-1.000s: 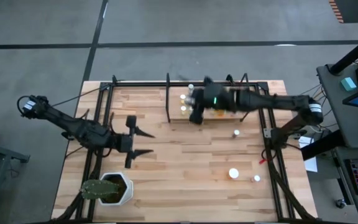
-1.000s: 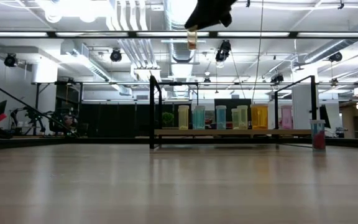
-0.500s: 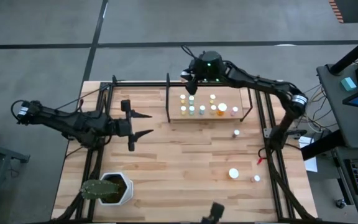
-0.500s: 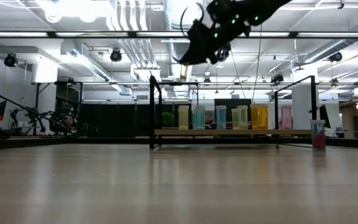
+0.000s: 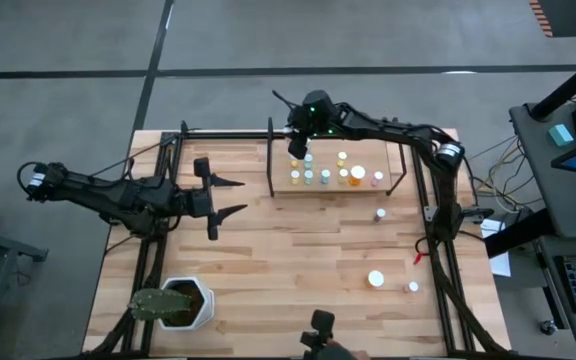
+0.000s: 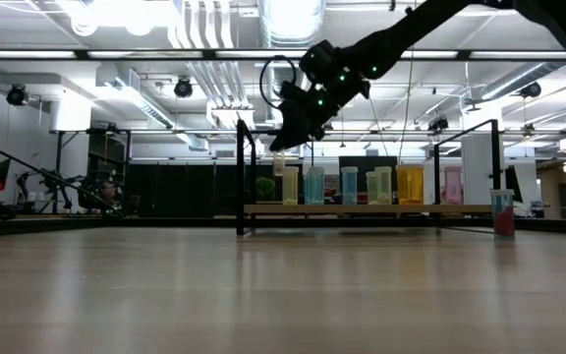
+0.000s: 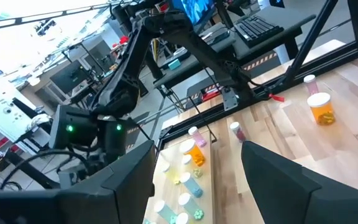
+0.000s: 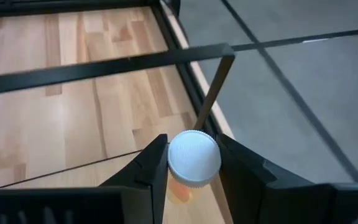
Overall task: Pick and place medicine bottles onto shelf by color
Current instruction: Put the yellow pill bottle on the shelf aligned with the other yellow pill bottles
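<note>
Medicine bottles [image 5: 323,176] mostly stand on the shelf [image 5: 393,160] at the surface's far edge, grouped by color, pale-capped. Three [image 5: 376,279] remain loose near the surface's right edge, so the job looks well along. The right tool [image 5: 296,146] hangs over the shelf's left end, clamped on a white-capped orange bottle [image 8: 193,158]. The left tool [image 5: 224,200] waits wide apart near the surface's left edge.

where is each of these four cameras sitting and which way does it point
High: overhead, straight down; both dark arms, light-wood shelf.
Low: table height, level across; right gripper above that shelf.
Left wrist: past open left gripper toward shelf.
Right wrist: right gripper shut on white-capped yellowish bottle.
Shared: high and low both show that gripper over the shelf's left end.
</note>
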{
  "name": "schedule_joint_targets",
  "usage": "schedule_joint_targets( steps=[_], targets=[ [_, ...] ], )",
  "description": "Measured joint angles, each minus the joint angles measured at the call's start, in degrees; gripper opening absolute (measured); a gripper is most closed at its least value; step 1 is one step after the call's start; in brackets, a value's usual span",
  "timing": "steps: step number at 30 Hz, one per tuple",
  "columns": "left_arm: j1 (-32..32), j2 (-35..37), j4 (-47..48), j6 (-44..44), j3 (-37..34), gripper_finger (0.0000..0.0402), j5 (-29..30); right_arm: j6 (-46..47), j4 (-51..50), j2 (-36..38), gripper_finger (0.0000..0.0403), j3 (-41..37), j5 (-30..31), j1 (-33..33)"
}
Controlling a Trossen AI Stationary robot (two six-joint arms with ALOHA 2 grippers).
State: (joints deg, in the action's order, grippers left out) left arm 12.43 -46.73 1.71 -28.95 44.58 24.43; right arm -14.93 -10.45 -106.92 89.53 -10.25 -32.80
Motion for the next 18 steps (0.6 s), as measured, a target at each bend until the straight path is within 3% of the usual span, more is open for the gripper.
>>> schedule_joint_targets(
  steps=[18],
  targets=[
    [-0.1,-0.1,0.1,-0.1,0.0,0.0224,0.1,0.0,4.5,-1.0,0.0111,-4.4,-0.7,-1.4]
  ],
)
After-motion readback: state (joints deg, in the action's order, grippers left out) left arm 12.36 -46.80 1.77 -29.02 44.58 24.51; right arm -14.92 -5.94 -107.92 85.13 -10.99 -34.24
